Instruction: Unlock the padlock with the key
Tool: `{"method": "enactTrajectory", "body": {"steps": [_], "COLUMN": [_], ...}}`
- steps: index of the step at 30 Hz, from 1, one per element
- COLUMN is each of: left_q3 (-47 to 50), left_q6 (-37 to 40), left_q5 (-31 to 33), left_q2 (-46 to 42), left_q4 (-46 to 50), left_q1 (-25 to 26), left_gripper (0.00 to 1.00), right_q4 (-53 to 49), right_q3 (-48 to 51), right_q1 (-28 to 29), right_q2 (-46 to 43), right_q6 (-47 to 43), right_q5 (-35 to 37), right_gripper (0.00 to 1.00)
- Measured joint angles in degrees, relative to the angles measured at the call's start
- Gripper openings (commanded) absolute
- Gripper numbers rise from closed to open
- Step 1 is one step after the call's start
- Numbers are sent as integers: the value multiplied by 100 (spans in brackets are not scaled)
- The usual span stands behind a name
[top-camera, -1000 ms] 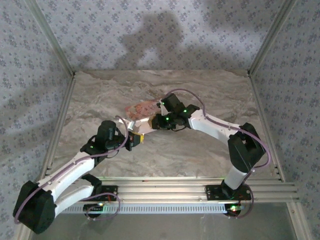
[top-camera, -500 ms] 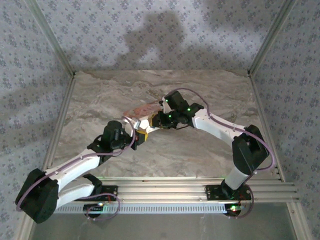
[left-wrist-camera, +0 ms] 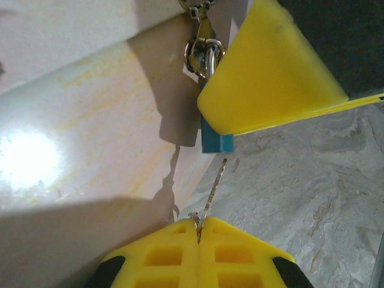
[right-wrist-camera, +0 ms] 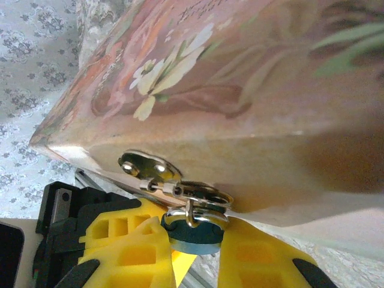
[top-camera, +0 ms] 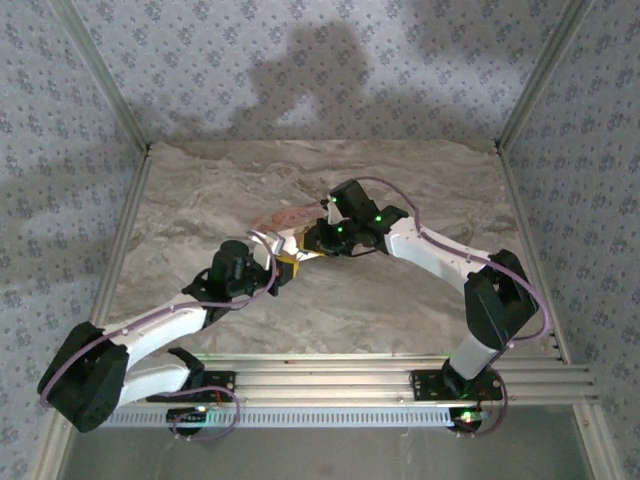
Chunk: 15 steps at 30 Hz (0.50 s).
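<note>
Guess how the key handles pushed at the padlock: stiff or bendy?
Likely flexes or pivots: the key is a thin blade pinched at one end by the left gripper. The padlock hangs from a ring, so it may swing despite the right gripper's hold.

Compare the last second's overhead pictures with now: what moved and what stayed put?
The left arm swung forward and right, bringing its jaws, shut on the key, closer to the padlock. The right arm barely moved, jaws shut on the padlock at the box.
</note>
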State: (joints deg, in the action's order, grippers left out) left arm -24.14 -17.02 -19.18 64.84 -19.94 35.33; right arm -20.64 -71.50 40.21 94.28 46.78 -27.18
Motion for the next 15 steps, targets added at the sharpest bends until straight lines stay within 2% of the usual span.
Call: {"method": "enactTrajectory", "body": {"steps": [15], "left_q3": [111], "left_q6": [-321], "left_q5": [372], "left_q2": [96], "left_q4": [-417], "left_q1": [31], "left_gripper": [0], "right_q4": [164], "right_q3": [7], "right_q1": [-20], "right_q2": [-2], "right_q6": [105], "right_q5": [-74], "right_gripper": [0]}}
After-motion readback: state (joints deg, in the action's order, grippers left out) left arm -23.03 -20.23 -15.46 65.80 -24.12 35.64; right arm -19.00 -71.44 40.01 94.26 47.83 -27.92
